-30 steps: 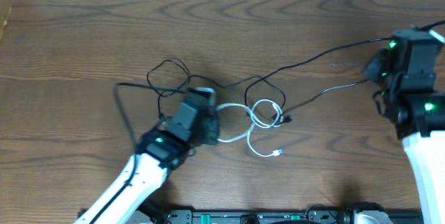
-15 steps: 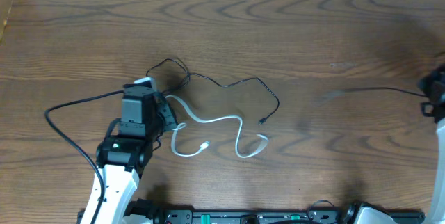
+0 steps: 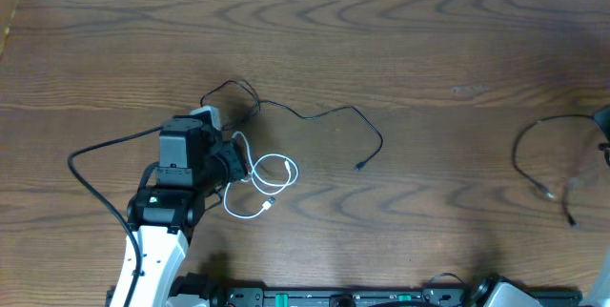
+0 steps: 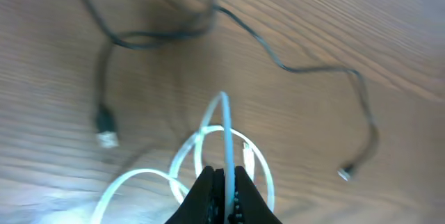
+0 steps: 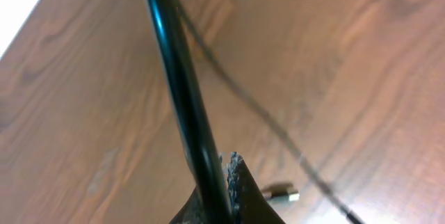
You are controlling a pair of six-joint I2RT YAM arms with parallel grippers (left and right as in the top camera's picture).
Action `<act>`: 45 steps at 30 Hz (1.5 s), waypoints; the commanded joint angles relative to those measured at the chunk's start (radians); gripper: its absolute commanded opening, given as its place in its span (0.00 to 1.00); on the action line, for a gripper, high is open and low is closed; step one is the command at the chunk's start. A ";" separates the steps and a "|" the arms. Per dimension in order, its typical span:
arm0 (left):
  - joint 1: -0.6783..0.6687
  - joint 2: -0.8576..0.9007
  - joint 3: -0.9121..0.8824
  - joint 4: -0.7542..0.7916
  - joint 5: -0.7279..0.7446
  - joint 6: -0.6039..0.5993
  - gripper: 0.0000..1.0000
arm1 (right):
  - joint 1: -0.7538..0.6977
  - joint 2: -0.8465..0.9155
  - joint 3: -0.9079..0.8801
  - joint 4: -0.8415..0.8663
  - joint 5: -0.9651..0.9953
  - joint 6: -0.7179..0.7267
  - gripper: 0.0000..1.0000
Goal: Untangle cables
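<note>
My left gripper (image 3: 234, 163) is shut on the white cable (image 3: 274, 173), which lies in small loops just to its right, its plug (image 3: 270, 204) on the table. The left wrist view shows the white cable (image 4: 224, 123) pinched between the jaws (image 4: 224, 176). A thin black cable (image 3: 329, 112) runs free from the left arm's far side to its plug end (image 3: 359, 166); it also shows in the left wrist view (image 4: 306, 68). A second thin black cable (image 3: 526, 159) curves at the far right. My right gripper (image 5: 227, 163) is shut on that black cable (image 5: 170, 64); a silver-tipped plug (image 5: 281, 195) lies beside it.
The left arm's thick black cable (image 3: 100, 154) loops out to the left over the wooden table (image 3: 429, 50). The right arm (image 3: 605, 135) barely shows at the right edge. A black rail (image 3: 343, 297) runs along the front edge.
The left gripper dragged the white cable left and it gathered into small loops. The right arm pulled one black cable right, out of the tangle; it now lies curved by the right edge.
</note>
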 commanded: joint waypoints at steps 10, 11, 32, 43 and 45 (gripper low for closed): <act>0.002 -0.006 0.006 -0.026 0.193 0.006 0.07 | -0.002 0.009 0.005 0.118 -0.071 -0.151 0.01; 0.002 -0.006 0.006 -0.024 0.203 0.006 0.08 | -0.002 0.011 0.005 0.152 -0.068 -0.179 0.01; 0.002 -0.006 0.006 -0.026 0.225 0.006 0.07 | -0.002 0.076 0.005 0.289 0.029 -0.303 0.99; 0.002 -0.006 0.006 0.005 0.268 0.026 0.08 | -0.002 0.085 0.005 0.207 -0.423 -0.304 0.99; 0.002 -0.006 0.006 0.059 0.341 0.037 0.08 | -0.001 0.085 0.005 0.186 -0.536 -0.305 0.99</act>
